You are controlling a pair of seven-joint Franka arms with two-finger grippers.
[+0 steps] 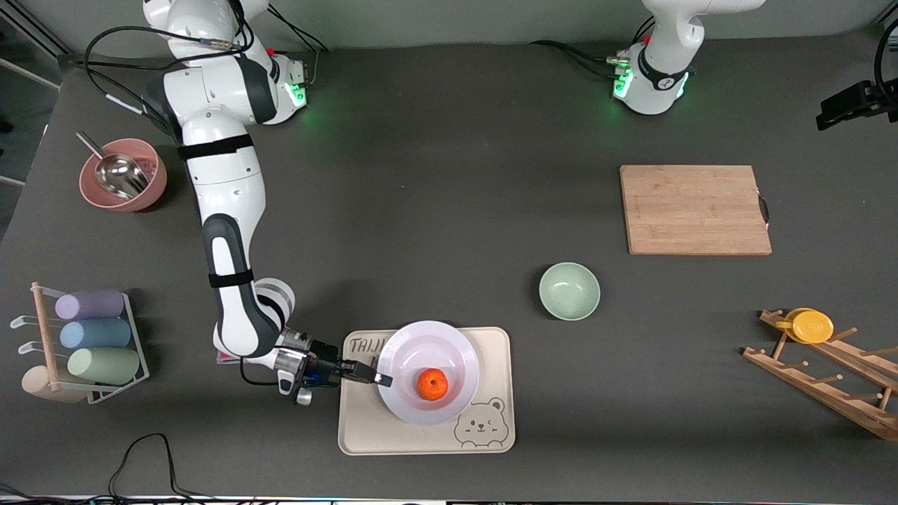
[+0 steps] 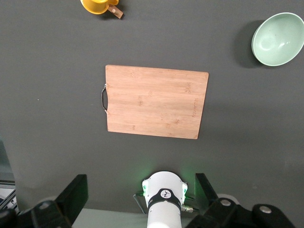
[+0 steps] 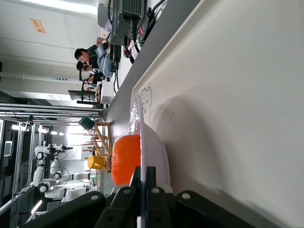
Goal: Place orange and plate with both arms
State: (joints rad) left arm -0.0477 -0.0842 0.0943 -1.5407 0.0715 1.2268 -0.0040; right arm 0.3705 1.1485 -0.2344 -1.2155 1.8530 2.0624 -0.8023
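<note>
Right claw [image 1: 379,379] clamped on plate [image 1: 428,351] rim, lower centre of frame, orange [image 1: 433,384] riding inside; plate over bear tray [image 1: 491,428]. Left claw [image 2: 142,199] apart, waiting high over cutting board [image 2: 154,101].
</note>
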